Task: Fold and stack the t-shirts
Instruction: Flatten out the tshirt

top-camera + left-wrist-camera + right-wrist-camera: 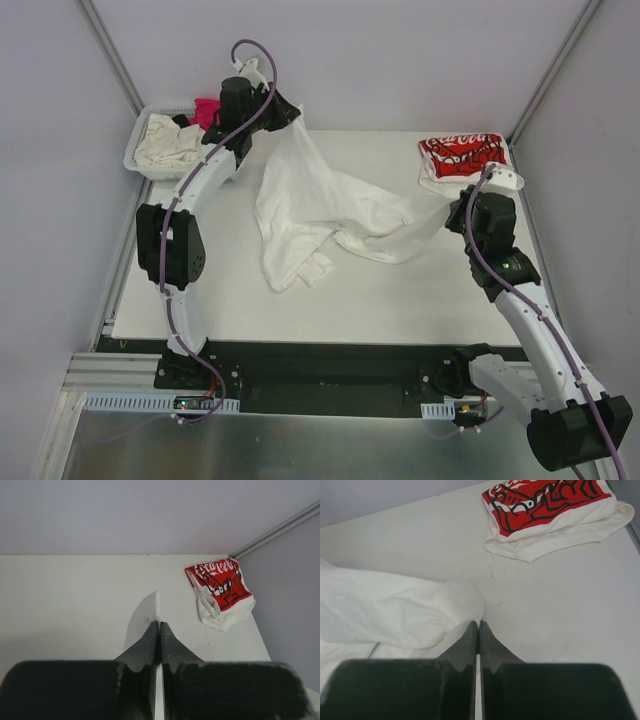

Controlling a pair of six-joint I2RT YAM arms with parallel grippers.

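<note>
Pinched at two points: large plain white t-shirt, slung across the middle of the bench between left tool, fully together on a thin fold near the far-left basket, and right tool, likewise clamped on a bunched edge just short of the folded red-print t-shirt in the far right corner. Looks light, limp, sure to sag and twist; best taken at shoulder seams or hem corners, not mid-panel. Hides collar and hem in crumpled folds, so cannot tell which part sits in either grip. Shows only a cream t-shirt, a magenta t-shirt and some black cloth in the basket, the remainder masked by the left arm.
</note>
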